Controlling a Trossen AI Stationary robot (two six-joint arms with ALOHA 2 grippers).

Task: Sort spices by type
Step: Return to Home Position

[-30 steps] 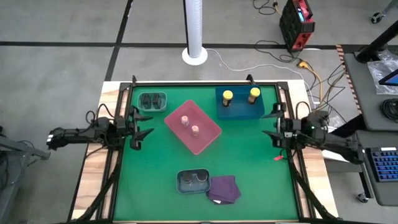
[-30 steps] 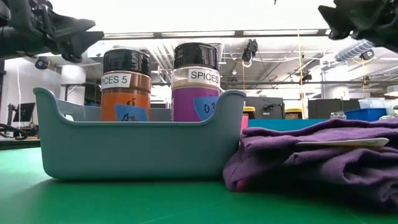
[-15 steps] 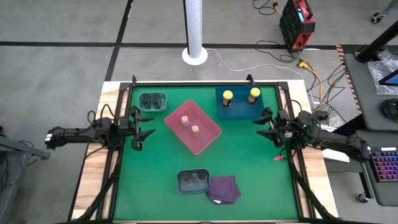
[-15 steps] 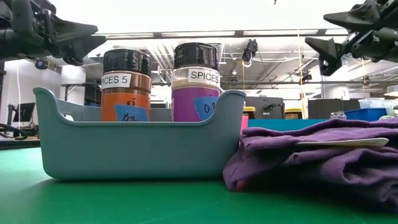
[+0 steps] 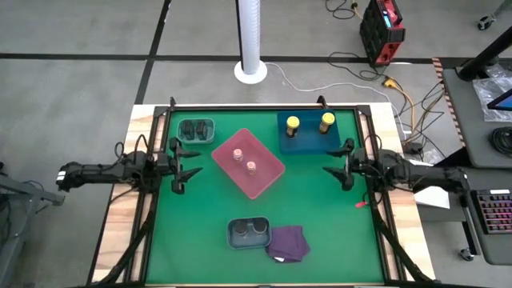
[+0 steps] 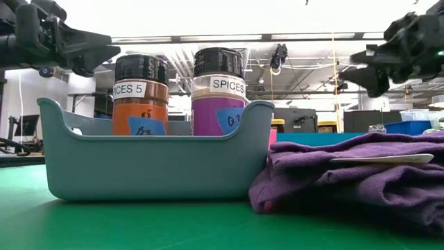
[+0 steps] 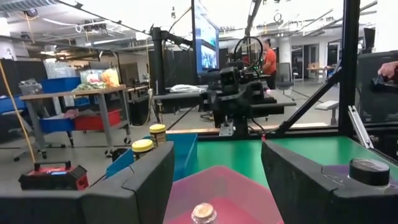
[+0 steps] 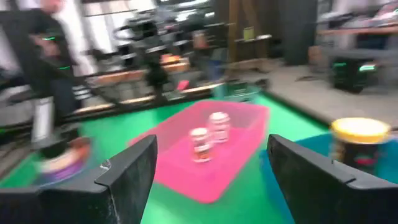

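Two pale pink spice jars (image 5: 238, 154) (image 5: 251, 166) stand in the pink tray (image 5: 264, 180) at mid-table. Two yellow-lidded jars (image 5: 293, 123) (image 5: 326, 120) stand in the blue tray (image 5: 308, 142). Dark jars sit in the teal tray (image 5: 196, 130) at the far left. Two black-lidded jars (image 6: 140, 97) (image 6: 219, 90) stand in the grey tray (image 6: 156, 163) near the front. My left gripper (image 5: 192, 162) (image 7: 217, 168) hovers open at the pink tray's left. My right gripper (image 5: 334, 166) (image 8: 211, 168) hovers open at its right. Both point level at the tray, with nothing between the fingers.
A crumpled purple cloth (image 5: 288, 242) (image 6: 347, 173) lies against the grey tray's right side. Bare green mat (image 5: 200, 216) spreads between the trays and at the near left. A black frame (image 5: 264, 106) borders the table. A person stands in the room beyond.
My right gripper has swung from the table's right edge toward the pink tray, sunk lower and rolled, so its arm now lies level across the edge. My left gripper has kept its place. No jar or tray has moved.
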